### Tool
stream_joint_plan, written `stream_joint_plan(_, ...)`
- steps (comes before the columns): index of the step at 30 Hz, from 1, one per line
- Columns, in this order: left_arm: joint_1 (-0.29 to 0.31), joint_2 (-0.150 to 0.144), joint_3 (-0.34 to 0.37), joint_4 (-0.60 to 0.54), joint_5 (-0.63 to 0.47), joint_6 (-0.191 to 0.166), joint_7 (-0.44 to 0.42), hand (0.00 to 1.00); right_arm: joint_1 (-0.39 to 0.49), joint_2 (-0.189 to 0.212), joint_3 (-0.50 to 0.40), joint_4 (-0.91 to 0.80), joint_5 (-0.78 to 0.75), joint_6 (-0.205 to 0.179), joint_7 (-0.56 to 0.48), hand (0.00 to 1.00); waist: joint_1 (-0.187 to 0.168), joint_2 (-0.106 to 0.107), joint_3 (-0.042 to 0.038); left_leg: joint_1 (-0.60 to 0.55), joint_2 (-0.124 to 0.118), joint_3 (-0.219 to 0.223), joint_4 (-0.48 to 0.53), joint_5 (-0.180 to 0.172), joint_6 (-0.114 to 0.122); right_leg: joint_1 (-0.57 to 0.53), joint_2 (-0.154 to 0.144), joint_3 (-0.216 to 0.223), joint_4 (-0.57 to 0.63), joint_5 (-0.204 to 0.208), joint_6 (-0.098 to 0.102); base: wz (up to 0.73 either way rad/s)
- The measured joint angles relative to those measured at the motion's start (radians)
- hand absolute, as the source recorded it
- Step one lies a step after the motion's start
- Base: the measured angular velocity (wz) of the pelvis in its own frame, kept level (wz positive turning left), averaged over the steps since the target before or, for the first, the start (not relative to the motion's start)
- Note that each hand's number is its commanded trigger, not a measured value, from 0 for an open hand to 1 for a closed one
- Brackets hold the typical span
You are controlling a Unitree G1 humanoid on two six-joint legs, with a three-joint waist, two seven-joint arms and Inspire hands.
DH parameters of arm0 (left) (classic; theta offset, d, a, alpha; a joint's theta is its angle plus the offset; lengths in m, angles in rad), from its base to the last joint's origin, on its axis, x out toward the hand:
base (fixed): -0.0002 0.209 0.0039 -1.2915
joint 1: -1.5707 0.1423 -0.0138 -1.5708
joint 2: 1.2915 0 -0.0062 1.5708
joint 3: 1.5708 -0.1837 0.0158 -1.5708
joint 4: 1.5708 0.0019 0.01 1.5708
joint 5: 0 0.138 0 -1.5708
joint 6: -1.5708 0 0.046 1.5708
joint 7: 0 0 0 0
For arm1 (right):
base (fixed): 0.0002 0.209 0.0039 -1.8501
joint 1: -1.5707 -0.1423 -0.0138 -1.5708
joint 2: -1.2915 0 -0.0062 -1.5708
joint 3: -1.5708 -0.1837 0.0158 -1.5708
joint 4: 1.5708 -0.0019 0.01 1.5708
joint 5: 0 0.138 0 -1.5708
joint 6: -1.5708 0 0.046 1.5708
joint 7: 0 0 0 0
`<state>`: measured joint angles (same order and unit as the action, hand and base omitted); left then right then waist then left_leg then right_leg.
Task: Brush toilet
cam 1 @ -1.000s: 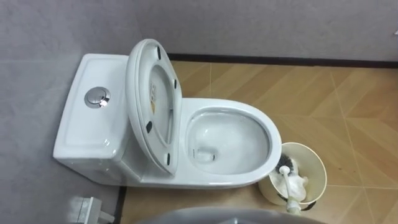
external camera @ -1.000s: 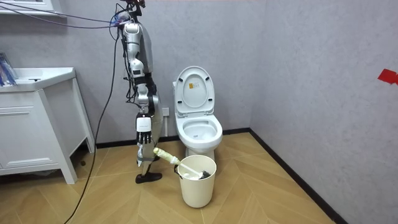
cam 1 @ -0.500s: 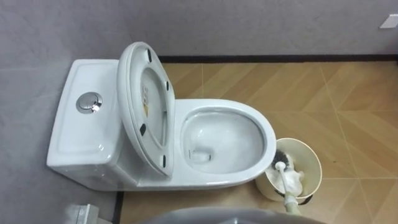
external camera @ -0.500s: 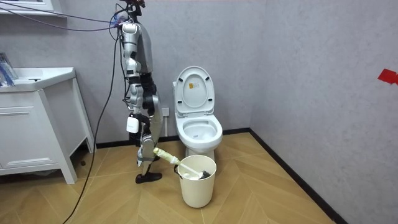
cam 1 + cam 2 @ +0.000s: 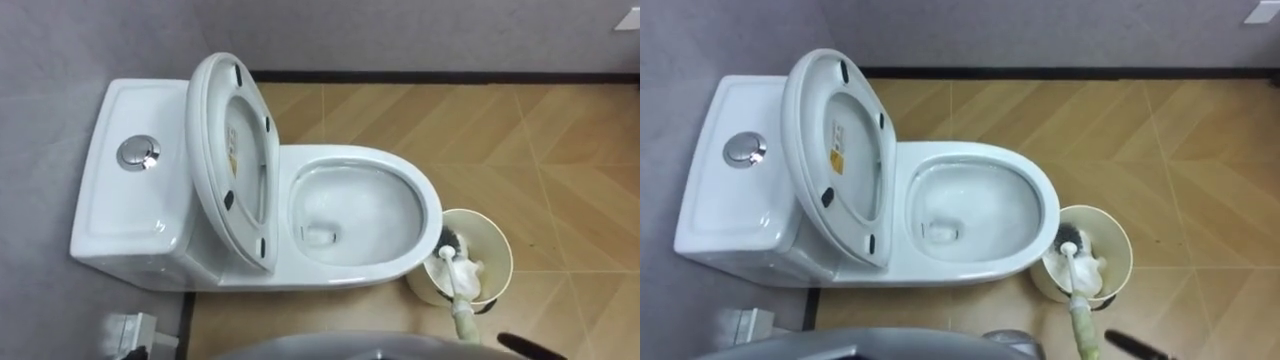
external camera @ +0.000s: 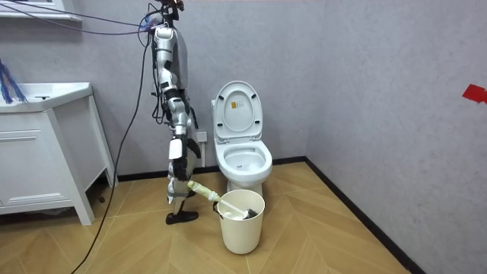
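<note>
Toilet brush w/ long pale handle [image 5: 457, 282] stands head-down in round cream bin [image 5: 507, 250] at 4 o'clock of open white toilet [image 5: 360, 280], handle angled out, prob. for pickup; right robot hand [image 6: 180, 173] nearby, grip can't tell.

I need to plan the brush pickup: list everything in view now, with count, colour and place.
toilet: 1, white, against the wall, bowl open
seat and lid: 1 set, white, raised upright behind the bowl
tank: 1, white, behind the seat
flush button: 1, chrome, on top of the tank
bin: 1, cream, on the floor by the bowl's front
toilet brush: 1, white with a pale handle, head in the bin, handle leaning out
cabinet: 1, white, room view's left
red mark: 1, on the wall, room view's right
wall: grey
floor: wood-pattern
right hand: 1, black with a white back, at the robot's side
</note>
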<state>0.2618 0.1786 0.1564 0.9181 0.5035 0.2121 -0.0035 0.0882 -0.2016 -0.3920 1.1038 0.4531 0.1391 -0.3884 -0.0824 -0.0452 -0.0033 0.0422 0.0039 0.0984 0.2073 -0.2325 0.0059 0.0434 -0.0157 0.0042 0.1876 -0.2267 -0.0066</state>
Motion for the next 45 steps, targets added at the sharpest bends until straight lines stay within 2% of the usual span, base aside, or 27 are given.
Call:
stream_joint_plan(4,-0.011,0.001,-0.01,-0.001,-0.003,-0.038,0.002,0.0,-0.05,-0.001,0.025,-0.031,-0.023,-0.038,-0.038,0.0,0.007,0.003,-0.0003,-0.061,0.003,-0.003,0.022,0.0,0.0,-0.06,0.001,-0.007,0.025,0.004,-0.001,0.05)
stream_joint_plan(5,-0.015,0.001,-0.012,-0.001,-0.004,-0.041,0.003,0.0,-0.056,-0.001,0.032,-0.035,-0.026,-0.043,-0.041,0.0,0.008,0.011,-0.0044,-0.072,0.003,-0.003,0.027,0.0,0.0,-0.07,0.001,-0.007,0.029,0.004,-0.001,0.0)
stream_joint_plan(8,-0.038,0.001,-0.049,0.004,-0.022,-0.049,0.019,0.0,-0.091,-0.003,0.085,-0.035,-0.046,-0.062,-0.053,0.0,0.009,0.015,-0.0005,-0.137,0.005,-0.01,0.057,0.0,0.0,-0.127,-0.001,-0.018,0.055,0.004,-0.002,0.1)
stream_joint_plan(10,-0.075,0.005,-0.084,0.011,-0.045,-0.07,0.023,0.0,-0.121,-0.005,0.139,-0.012,-0.083,-0.072,-0.058,0.0,0.014,0.023,0.0114,-0.195,0.005,-0.02,0.092,0.0,0.001,-0.171,-0.003,-0.039,0.085,0.005,-0.003,0.21)
stream_joint_plan(13,-0.118,0.006,-0.106,0.032,-0.081,-0.105,0.035,0.0,-0.159,-0.009,0.201,0.027,-0.09,-0.077,-0.049,0.0,0.034,0.032,0.0156,-0.264,0.005,-0.03,0.127,0.0,0.001,-0.237,-0.006,-0.05,0.116,0.005,-0.003,0.03)
stream_joint_plan(17,-0.179,0.011,-0.14,0.055,-0.101,-0.125,0.059,0.0,-0.243,-0.017,0.226,0.098,-0.104,-0.08,-0.044,0.0,0.055,0.038,0.0204,-0.374,0.005,-0.039,0.198,-0.001,0.002,-0.346,-0.012,-0.065,0.189,0.005,-0.003,0.04)
stream_joint_plan(19,-0.208,0.012,-0.174,0.054,-0.159,-0.147,0.073,0.0,-0.288,-0.041,0.257,0.128,-0.105,-0.096,-0.033,0.0,0.057,0.055,0.0296,-0.455,0.005,-0.057,0.252,-0.009,0.015,-0.411,-0.016,-0.088,0.224,0.004,-0.003,0.14)
stream_joint_plan(23,-0.272,0.016,-0.212,0.054,-0.218,-0.149,0.09,0.0,-0.35,-0.076,0.306,0.189,-0.103,-0.099,-0.022,0.0,0.09,0.053,0.0332,-0.574,0.003,-0.055,0.308,-0.012,0.027,-0.537,-0.025,-0.09,0.297,-0.001,0.001,0.04)
stream_joint_plan(26,-0.324,0.019,-0.259,0.048,-0.238,-0.158,0.119,0.0,-0.382,-0.102,0.345,0.216,-0.101,-0.107,-0.022,0.0,0.097,0.045,0.0391,-0.662,-0.017,-0.057,0.353,-0.005,0.039,-0.64,-0.052,-0.094,0.381,-0.017,0.007,0.15)
stream_joint_plan(31,-0.388,0.023,-0.308,0.018,-0.238,-0.178,0.161,0.0,-0.393,-0.112,0.385,0.216,-0.093,-0.106,-0.011,0.0,0.117,0.044,0.0406,-0.809,-0.015,-0.057,0.432,-0.004,0.042,-0.785,-0.054,-0.09,0.459,-0.019,0.005,0.0)
stream_joint_plan(34,-0.413,0.028,-0.337,-0.002,-0.26,-0.192,0.196,0.0,-0.416,-0.122,0.419,0.215,-0.095,-0.104,0.002,0.0,0.118,0.048,0.0432,-0.875,-0.017,-0.059,0.465,-0.004,0.043,-0.851,-0.062,-0.095,0.495,-0.021,0.001,0.0)
stream_joint_plan(45,-0.448,0.041,-0.409,-0.074,-0.277,-0.193,0.237,0.0,-0.474,-0.163,0.469,0.214,-0.053,-0.109,0.023,0.0,0.124,0.056,0.0486,-1.048,-0.017,-0.061,0.536,-0.007,0.044,-1.025,-0.077,-0.107,0.581,-0.038,-0.008,0.04)
